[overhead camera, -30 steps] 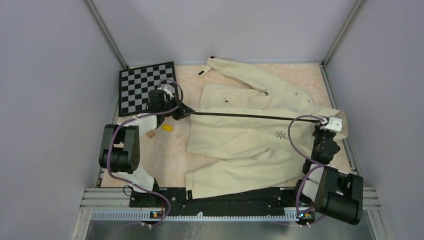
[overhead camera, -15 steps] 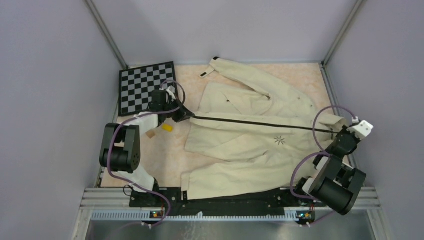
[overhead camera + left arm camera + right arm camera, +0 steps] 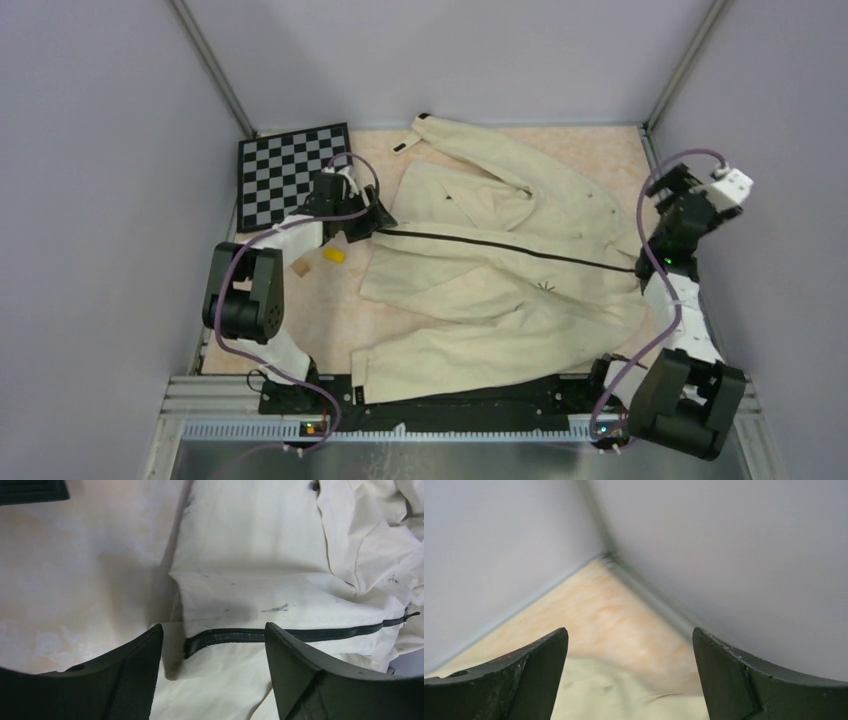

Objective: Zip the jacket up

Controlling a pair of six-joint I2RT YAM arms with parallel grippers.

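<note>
The cream jacket (image 3: 480,270) lies spread on the table, its dark zipper line (image 3: 500,248) running from left to right across the front, closed along the length that shows. A small starburst mark (image 3: 545,287) sits below that line. My left gripper (image 3: 373,222) hovers open over the zipper's left end; in the left wrist view the zipper (image 3: 300,634) passes between the left gripper's (image 3: 214,630) spread fingers without being pinched. My right gripper (image 3: 670,195) is raised off the cloth near the right wall. The right gripper (image 3: 630,630) is open and empty, with the jacket (image 3: 599,690) below it.
A checkerboard (image 3: 290,172) lies at the back left of the table (image 3: 600,150). A small yellow piece (image 3: 334,256) and a tan scrap (image 3: 300,268) lie beside the jacket's left edge. Grey walls close in on three sides.
Both grippers have opened and let go of the zipper. The right arm has lifted up and back toward the right wall. The taut zipper line has slackened and the jacket has settled.
</note>
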